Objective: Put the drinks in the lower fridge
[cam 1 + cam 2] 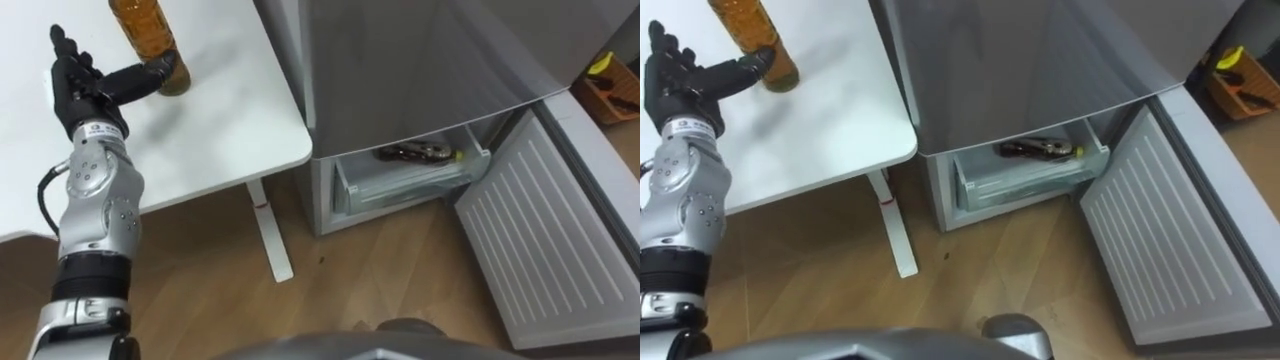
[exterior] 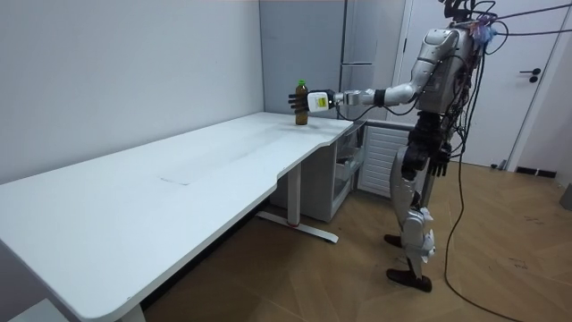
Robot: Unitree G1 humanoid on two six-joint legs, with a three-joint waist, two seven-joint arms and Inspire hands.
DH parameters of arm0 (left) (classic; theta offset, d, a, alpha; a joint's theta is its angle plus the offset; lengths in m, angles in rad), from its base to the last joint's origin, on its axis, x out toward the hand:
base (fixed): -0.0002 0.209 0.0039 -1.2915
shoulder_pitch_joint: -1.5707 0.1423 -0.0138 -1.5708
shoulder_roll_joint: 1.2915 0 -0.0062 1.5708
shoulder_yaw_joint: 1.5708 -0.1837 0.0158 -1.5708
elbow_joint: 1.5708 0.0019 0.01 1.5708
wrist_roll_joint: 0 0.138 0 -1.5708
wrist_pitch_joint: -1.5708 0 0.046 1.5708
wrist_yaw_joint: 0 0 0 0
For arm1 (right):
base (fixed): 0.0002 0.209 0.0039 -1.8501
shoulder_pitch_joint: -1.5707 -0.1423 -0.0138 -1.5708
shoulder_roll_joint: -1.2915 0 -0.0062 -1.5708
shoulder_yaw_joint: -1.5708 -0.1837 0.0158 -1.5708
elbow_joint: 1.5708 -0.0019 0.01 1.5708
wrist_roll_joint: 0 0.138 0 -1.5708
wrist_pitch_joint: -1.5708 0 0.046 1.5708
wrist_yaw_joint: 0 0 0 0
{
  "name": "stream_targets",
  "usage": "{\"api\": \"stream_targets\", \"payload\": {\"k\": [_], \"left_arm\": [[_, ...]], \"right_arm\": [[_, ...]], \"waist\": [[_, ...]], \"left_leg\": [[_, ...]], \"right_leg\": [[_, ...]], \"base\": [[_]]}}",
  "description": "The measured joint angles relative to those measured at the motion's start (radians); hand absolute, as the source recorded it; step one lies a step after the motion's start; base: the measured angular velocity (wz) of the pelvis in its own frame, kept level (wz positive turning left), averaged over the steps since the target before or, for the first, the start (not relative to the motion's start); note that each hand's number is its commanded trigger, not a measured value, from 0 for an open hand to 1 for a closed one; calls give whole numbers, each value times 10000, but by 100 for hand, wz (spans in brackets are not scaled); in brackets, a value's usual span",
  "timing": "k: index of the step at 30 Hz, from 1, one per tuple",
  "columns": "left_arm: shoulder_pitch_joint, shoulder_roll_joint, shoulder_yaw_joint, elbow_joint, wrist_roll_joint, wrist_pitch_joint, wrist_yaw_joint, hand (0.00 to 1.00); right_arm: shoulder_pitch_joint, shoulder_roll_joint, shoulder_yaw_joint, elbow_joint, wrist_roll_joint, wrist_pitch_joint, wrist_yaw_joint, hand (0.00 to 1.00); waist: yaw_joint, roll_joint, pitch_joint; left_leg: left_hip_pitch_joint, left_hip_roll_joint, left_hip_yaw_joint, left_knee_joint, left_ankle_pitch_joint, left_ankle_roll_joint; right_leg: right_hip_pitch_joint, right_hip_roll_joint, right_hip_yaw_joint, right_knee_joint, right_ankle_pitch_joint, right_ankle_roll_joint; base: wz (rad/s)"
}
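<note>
Amber bottle (image 1: 150,40) upright near the desk's (image 1: 220,120) corner, the robot's left hand (image 1: 80,85) just beside it: fingers straight and raised, thumb stretched out against the bottle's middle, nothing gripped yet. The step in hand looks to be the pick-up of this drink. The next move calls for the fingers to curl round the bottle before it is lifted, then a turn toward the grey fridge (image 1: 420,70), which stands just off the desk's end. Its lower door (image 1: 545,230) hangs wide open and the drawer (image 1: 400,185) is pulled out, a dark bottle (image 1: 415,153) already lying inside. In the room view the robot stands between desk and fridge, its right hand (image 2: 444,164) low at its side; it is open.
</note>
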Motion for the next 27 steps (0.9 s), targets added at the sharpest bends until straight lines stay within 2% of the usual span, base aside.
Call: {"api": "stream_targets", "payload": {"k": [1,5,9,12,16,19,23,27], "left_arm": [[-6,121,77,0,0,33,-34,0],[-290,189,394,26,27,133,-45,0],[-868,500,437,487,49,303,-35,0],[-1035,698,434,895,48,370,-6,0],[-1097,934,431,1221,26,576,66,0],[-1099,958,439,1346,13,701,74,0],[-1100,1019,438,1346,17,765,82,0],[-1100,1223,438,1341,29,820,213,0]], "right_arm": [[41,0,-7,-1,-1,11,-7,0],[112,7,-19,3,18,29,-12,0],[111,3,-94,-9,21,35,-16,0],[121,-1,-184,-107,23,35,-77,0],[106,-19,-184,-119,33,46,-90,0],[122,-42,-184,-123,33,122,-84,0],[105,-93,-186,-256,21,214,-71,0],[118,-135,-271,-422,5,270,-64,0]], "waist": [[-18,17,-7],[-45,40,-21],[-51,46,-19],[-74,94,-32],[-89,103,-36],[-82,115,-39],[-79,134,-45],[-85,136,-48]], "left_leg": [[-4,5,80,-7,0,0],[-12,2,212,-24,-1,0],[10,8,364,-23,0,0],[17,3,489,-15,0,0],[-42,-9,507,-14,0,0],[-43,-13,542,-3,0,0],[-55,-24,569,4,0,0],[-60,-29,640,5,0,-1]], "right_leg": [[-53,24,78,10,7,0],[-147,43,186,50,15,6],[-190,69,283,64,25,-4],[-247,95,434,103,33,1],[-382,98,480,217,32,2],[-419,105,521,273,31,2],[-465,110,591,346,26,4],[-541,143,703,405,27,3]], "base": [[-20],[-12],[-10],[-12],[-3],[-2],[-3],[-7]]}}
